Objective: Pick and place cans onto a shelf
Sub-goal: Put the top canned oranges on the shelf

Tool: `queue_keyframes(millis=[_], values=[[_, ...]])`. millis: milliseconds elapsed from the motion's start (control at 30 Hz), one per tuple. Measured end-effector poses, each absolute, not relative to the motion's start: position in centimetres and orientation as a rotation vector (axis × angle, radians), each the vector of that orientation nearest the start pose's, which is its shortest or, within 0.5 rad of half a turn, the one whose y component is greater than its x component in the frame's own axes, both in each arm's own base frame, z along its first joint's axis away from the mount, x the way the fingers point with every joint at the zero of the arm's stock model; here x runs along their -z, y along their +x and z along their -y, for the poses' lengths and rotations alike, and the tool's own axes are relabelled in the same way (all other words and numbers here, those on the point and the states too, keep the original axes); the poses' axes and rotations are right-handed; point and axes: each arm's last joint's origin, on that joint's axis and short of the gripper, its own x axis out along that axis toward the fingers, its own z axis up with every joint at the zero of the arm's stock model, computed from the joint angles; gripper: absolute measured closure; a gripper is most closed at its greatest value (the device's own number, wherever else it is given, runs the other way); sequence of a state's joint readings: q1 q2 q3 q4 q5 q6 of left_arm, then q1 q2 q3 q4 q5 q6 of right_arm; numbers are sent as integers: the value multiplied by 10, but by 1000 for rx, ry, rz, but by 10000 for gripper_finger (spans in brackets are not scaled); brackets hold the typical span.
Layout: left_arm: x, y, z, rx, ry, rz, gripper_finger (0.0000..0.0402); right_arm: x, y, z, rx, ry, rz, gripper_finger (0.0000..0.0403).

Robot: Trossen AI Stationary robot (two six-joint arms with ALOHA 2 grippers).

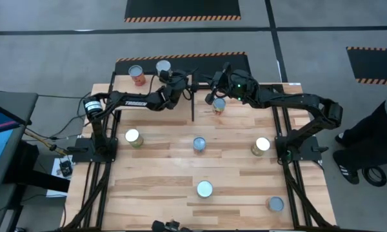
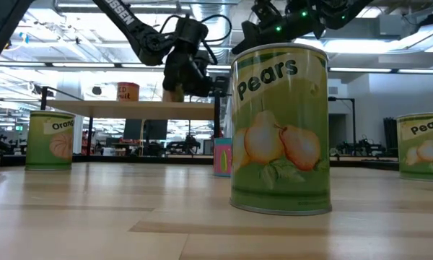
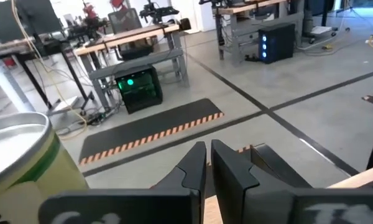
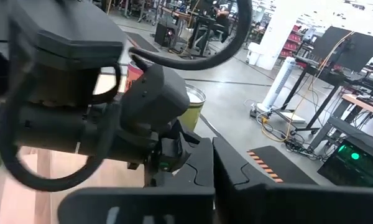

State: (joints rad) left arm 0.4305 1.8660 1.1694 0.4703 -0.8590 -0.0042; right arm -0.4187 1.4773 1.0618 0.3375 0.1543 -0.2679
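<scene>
From above, the shelf (image 1: 126, 78) lies at the far edge of the table (image 1: 168, 174), and two cans (image 1: 137, 75) already stand on it, a red one and a pale one beside it. The left hand (image 1: 180, 82) hovers just beside the pale can, at the shelf's right end; I judge that it has set this can down, because it grips nothing. The right hand (image 1: 209, 98) is held high above the table, pointing level toward the shelf. Six cans seem to wait on the table, well apart, which leaves room for the fingers. In the low view a green pears can (image 2: 280, 130) fills the front, and the shelf (image 2: 130, 108) with its red can (image 2: 128, 92) stands behind, with the left hand (image 2: 191, 76) over it. The left wrist view shows that hand's fingers (image 3: 193, 171) almost pressed together, holding nothing, with a can's lid (image 3: 15, 134) beside. In the right wrist view, the right hand's fingers (image 4: 236, 168) are pressed together and empty.
</scene>
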Motion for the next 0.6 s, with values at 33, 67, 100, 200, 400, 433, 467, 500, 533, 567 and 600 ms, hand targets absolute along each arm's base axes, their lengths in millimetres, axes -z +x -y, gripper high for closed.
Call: queue_keyframes(millis=[33,67,100,200,400,433,467,500,533,567,600], values=[[-226,363,-186,-1287,64,-241,385,-315,309,142,559,-251,-156,398],[-228,364,-182,-1289,84,-249,385,-314,309,142,558,-252,-159,398],[-229,365,-177,-1283,105,-261,385,-314,309,142,557,-255,-165,399],[-233,361,-161,-1240,141,-242,385,-313,308,142,553,-264,-188,397],[-269,318,-138,-1110,268,-222,385,-320,297,138,551,-269,-222,399],[-278,310,-136,-1087,291,-246,385,-323,295,137,550,-276,-217,399],[-290,299,-133,-1067,315,-276,385,-326,293,135,549,-279,-213,398],[-302,289,-131,-1040,332,-306,385,-328,291,134,549,-280,-209,397],[-314,279,-129,-1009,345,-328,385,-331,289,133,551,-281,-199,396],[-325,270,-129,-975,351,-363,385,-333,287,132,552,-282,-195,396],[-333,260,-129,-947,351,-405,385,-335,286,132,551,-284,-192,396]])
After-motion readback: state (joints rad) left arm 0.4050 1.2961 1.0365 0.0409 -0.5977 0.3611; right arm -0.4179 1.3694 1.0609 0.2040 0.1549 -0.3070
